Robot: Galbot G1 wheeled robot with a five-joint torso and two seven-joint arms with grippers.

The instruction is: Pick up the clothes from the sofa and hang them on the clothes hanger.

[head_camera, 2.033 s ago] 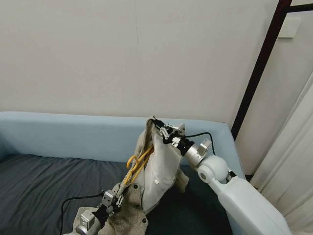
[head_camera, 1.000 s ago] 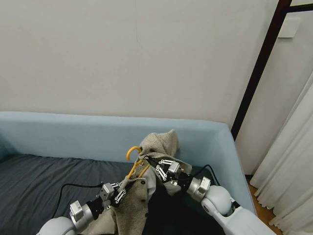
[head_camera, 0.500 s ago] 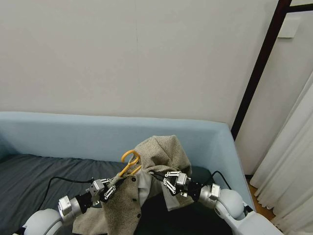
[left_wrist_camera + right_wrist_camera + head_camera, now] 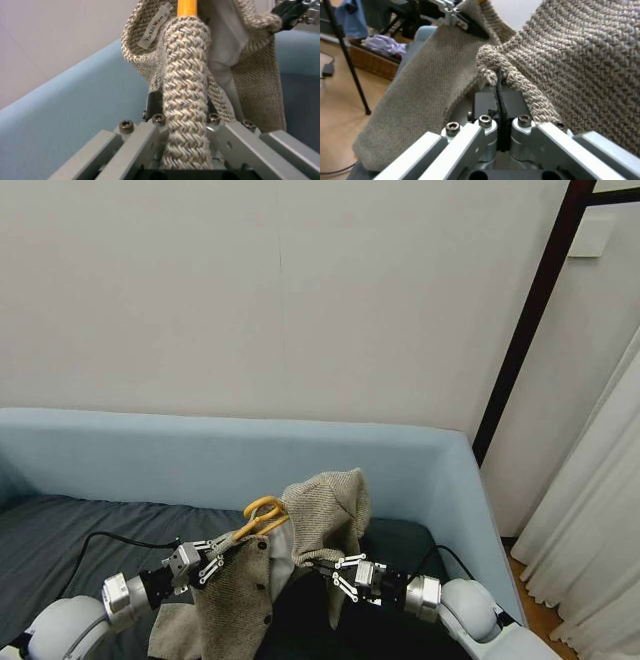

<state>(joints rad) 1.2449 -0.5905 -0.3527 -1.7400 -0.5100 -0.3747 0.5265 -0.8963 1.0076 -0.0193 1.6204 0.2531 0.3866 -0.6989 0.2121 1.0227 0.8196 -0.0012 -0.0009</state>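
Lowered cardigan (image 4: 335, 498), held between left pincer (image 4: 224, 551), right pincer (image 4: 318, 565)

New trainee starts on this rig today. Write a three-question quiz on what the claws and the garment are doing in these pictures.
1. True or false: the orange hanger has its hook sticking out above the knit jacket.
2. What is the right claw clamped on? A) the jacket's knit edge B) a sofa cushion C) nothing
3. Fill in: the left claw is ___ on the jacket's knit band.
Key: 1 true; 2 A; 3 shut.
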